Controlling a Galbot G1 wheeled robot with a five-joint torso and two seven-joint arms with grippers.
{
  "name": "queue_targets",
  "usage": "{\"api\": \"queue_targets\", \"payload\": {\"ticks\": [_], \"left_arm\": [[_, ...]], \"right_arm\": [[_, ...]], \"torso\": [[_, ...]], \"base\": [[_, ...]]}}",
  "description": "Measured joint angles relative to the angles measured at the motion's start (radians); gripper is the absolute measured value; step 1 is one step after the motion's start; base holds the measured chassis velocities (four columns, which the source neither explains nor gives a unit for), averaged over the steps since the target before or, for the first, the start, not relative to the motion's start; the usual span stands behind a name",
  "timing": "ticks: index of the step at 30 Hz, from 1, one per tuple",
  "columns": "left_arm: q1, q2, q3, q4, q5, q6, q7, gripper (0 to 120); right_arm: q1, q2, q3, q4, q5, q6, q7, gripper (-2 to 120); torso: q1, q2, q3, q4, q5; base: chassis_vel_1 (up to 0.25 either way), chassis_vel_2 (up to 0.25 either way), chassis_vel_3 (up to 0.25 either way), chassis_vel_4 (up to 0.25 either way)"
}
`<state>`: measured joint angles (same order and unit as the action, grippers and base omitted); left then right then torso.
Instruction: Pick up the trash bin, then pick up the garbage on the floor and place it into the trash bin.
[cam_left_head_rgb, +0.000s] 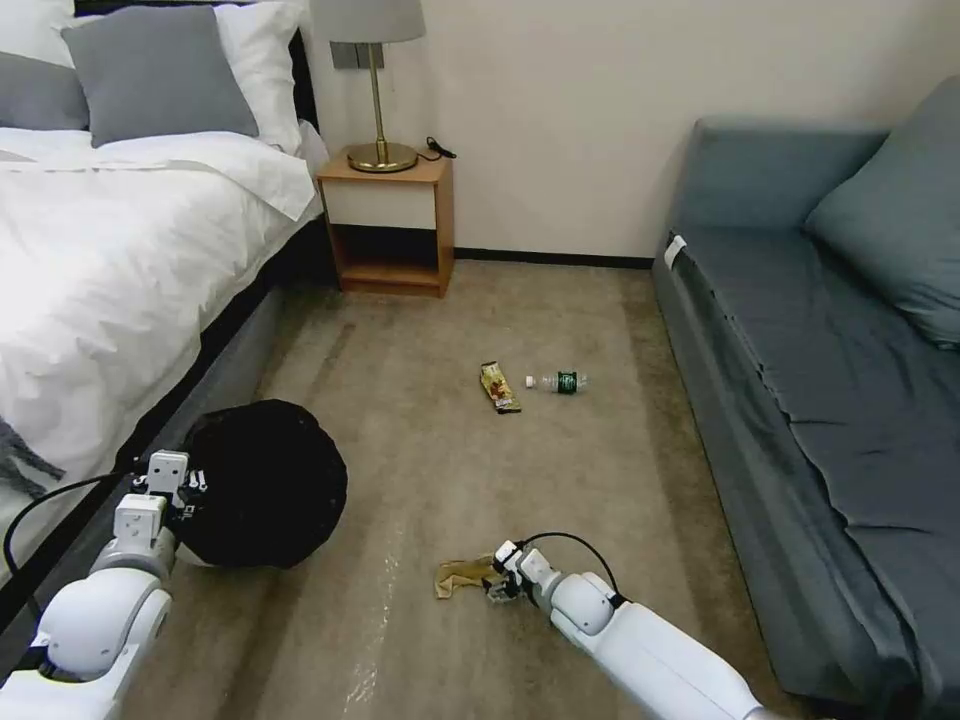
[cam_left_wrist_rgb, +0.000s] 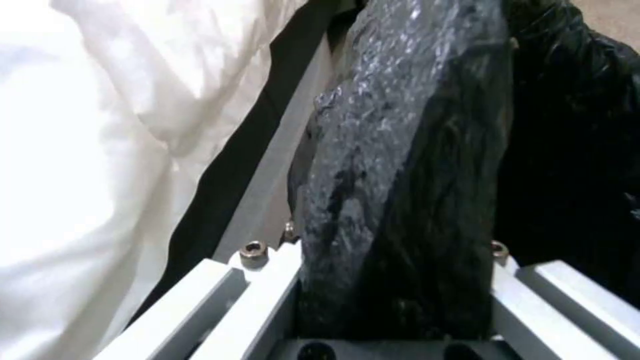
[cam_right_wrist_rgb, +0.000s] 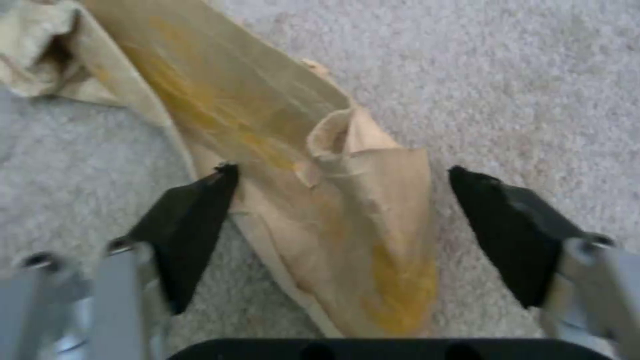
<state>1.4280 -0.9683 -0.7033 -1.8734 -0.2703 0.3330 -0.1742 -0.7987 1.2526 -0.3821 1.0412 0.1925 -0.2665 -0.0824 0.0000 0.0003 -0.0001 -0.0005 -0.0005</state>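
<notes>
Your left gripper (cam_left_wrist_rgb: 393, 300) is clamped on the bag-covered rim of the bin (cam_left_head_rgb: 262, 482), down at your left beside the bed (cam_left_head_rgb: 110, 270). The black liner is thin and slick, so it may creep between the fingers; the hold looks safer where the rim backs the film.

Your right gripper (cam_right_wrist_rgb: 340, 235) is low over the carpet (cam_left_head_rgb: 450, 470) with its jaws spread wide, one on each side of the paper bag (cam_right_wrist_rgb: 320, 200), which lies flat and crumpled in front of you. Neither pad has closed on it yet.

Judgement: the bag is light, soft and will crush rather than resist. Take it across the raised fold in the middle, not the flat edge.

The wrapper (cam_left_head_rgb: 499, 387) and bottle (cam_left_head_rgb: 560, 381) lie side by side farther out, mid-floor, well apart from the bag. The bottle is smooth, round and likely to roll.
</notes>
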Motion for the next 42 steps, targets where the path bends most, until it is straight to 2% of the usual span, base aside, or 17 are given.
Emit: {"api": "queue_targets", "payload": {"ticks": [1, 5, 8, 9, 11, 12, 15, 16, 19, 20, 23, 28, 42], "left_arm": [[0.000, 0.001, 0.000, 0.000, 0.000, -0.001, 0.000, 4], [0.003, 0.003, 0.000, 0.000, -0.001, -0.003, 0.001, 4], [0.019, -0.004, -0.010, -0.025, -0.004, -0.005, 0.002, 4], [0.019, -0.004, -0.010, -0.025, -0.004, -0.005, 0.002, 4], [0.028, -0.007, -0.013, -0.039, -0.007, -0.005, 0.002, 4], [0.028, -0.007, -0.013, -0.039, -0.007, -0.005, 0.002, 4], [0.032, -0.007, -0.018, -0.050, -0.011, -0.006, 0.002, 4], [0.032, -0.007, -0.018, -0.050, -0.011, -0.006, 0.002, 4], [0.040, -0.008, -0.022, -0.053, -0.014, -0.009, 0.003, 4], [0.040, -0.008, -0.022, -0.053, -0.014, -0.009, 0.003, 4], [0.051, -0.020, -0.028, -0.059, -0.018, -0.014, 0.003, 4], [0.066, -0.029, -0.030, -0.067, -0.015, -0.036, 0.003, 4], [0.079, -0.045, -0.015, -0.063, 0.006, -0.059, 0.001, 4]], "right_arm": [[-0.001, 0.002, 0.003, -0.005, -0.005, 0.008, -0.010, 77], [-0.002, 0.006, 0.005, -0.018, -0.017, 0.024, -0.028, 68], [0.000, 0.017, 0.010, -0.034, -0.029, 0.037, -0.043, 51], [0.000, 0.017, 0.010, -0.034, -0.029, 0.037, -0.043, 51], [0.002, 0.020, 0.013, -0.040, -0.036, 0.039, -0.044, 41], [0.002, 0.020, 0.013, -0.040, -0.036, 0.039, -0.044, 41], [-0.002, 0.020, 0.024, -0.043, -0.043, 0.043, -0.046, 26], [-0.002, 0.020, 0.024, -0.043, -0.043, 0.043, -0.046, 26], [-0.008, 0.015, 0.046, -0.052, -0.058, 0.056, -0.047, 11], [-0.008, 0.015, 0.046, -0.052, -0.058, 0.056, -0.047, 11], [-0.010, 0.012, 0.071, -0.075, -0.080, 0.083, -0.054, 1], [-0.010, 0.027, 0.133, -0.123, -0.133, 0.128, -0.060, 1], [-0.016, 0.018, 0.252, -0.102, -0.149, 0.138, -0.047, 0]], "torso": [[0.000, 0.000, 0.000, 0.0000, -0.0001], [0.000, 0.000, 0.000, -0.0001, -0.0001], [0.000, 0.000, 0.000, 0.0000, 0.0001], [0.000, 0.000, 0.000, 0.0000, 0.0001], [0.000, 0.000, 0.000, 0.0011, 0.0012], [0.000, 0.000, 0.000, 0.0011, 0.0012], [0.000, 0.000, 0.000, 0.0017, 0.0018], [0.000, 0.000, 0.000, 0.0017, 0.0018], [0.000, 0.000, 0.000, 0.0015, 0.0014], [0.000, 0.000, 0.000, 0.0015, 0.0014], [0.000, 0.000, 0.000, 0.0012, 0.0013], [0.000, 0.000, 0.000, 0.0008, 0.0007], [0.000, -0.001, 0.000, -0.0005, -0.0002]], "base": [[0.000, 0.000, 0.000, 0.000], [0.000, 0.000, 0.000, 0.000], [0.000, 0.000, 0.000, 0.000], [0.000, 0.000, 0.000, 0.000], [0.000, 0.000, 0.000, 0.000], [0.000, 0.000, 0.000, 0.000], [0.000, 0.000, 0.000, 0.000], [0.000, 0.000, 0.000, 0.000], [0.000, 0.000, 0.000, 0.000], [0.000, 0.000, 0.000, 0.000], [0.000, 0.000, 0.000, 0.000], [0.000, 0.000, 0.000, 0.000], [0.000, 0.000, 0.000, 0.000]]}}
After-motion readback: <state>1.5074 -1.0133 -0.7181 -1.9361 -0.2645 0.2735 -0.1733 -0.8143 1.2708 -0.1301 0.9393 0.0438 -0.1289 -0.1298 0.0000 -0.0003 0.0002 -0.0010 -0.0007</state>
